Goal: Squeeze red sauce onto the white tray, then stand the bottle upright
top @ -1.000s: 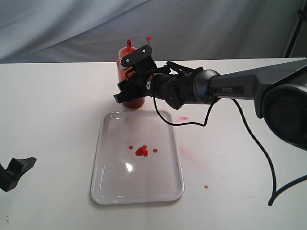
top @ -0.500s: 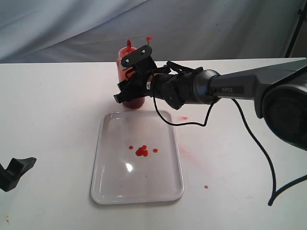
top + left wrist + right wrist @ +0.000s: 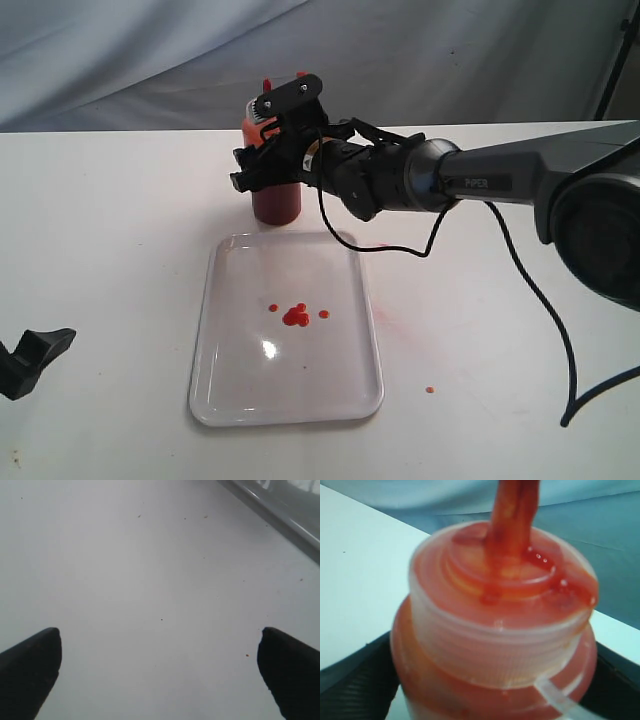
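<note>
Red sauce (image 3: 295, 316) is already sitting in small blobs near the middle of the tray (image 3: 232, 372), so you are finishing the standing step. The bottle (image 3: 277, 203) is standing upright on the table (image 3: 110, 220) just beyond the tray's far edge, nozzle up. Your right gripper (image 3: 262, 160) is flanking its shoulder, one jaw on each side. I cannot tell whether they are pressing the plastic or sitting just clear of it. If you are letting go, be spreading them evenly and lifting straight up, since a dragging pad could tip the bottle. Your left gripper (image 3: 160, 672) is resting over bare table beside the tray, jaws spread wide, holding nothing.
</note>
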You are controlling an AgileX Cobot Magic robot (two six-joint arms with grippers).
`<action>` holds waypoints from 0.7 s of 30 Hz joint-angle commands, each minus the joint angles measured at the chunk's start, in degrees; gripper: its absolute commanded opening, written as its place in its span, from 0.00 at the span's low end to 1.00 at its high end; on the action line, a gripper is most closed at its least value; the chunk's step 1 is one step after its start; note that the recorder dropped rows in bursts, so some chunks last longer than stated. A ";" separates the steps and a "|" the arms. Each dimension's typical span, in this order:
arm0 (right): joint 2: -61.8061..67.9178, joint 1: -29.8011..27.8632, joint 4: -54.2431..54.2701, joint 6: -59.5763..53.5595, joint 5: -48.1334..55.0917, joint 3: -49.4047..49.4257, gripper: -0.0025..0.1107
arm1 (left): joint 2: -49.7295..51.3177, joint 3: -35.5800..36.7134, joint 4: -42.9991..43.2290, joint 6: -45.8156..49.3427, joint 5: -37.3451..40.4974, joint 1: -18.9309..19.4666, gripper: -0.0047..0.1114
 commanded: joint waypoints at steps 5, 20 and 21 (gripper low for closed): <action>-2.09 -0.05 0.65 1.87 0.51 -0.30 0.95 | -0.37 0.21 -0.51 -0.57 -0.51 -0.30 0.94; -9.92 0.03 1.14 9.01 14.02 -0.30 0.95 | -0.37 0.21 -0.51 -0.47 -0.51 -0.30 0.94; -10.57 0.03 1.26 9.08 14.25 -0.30 0.95 | -0.37 0.21 -0.51 -0.47 -0.51 -0.30 0.94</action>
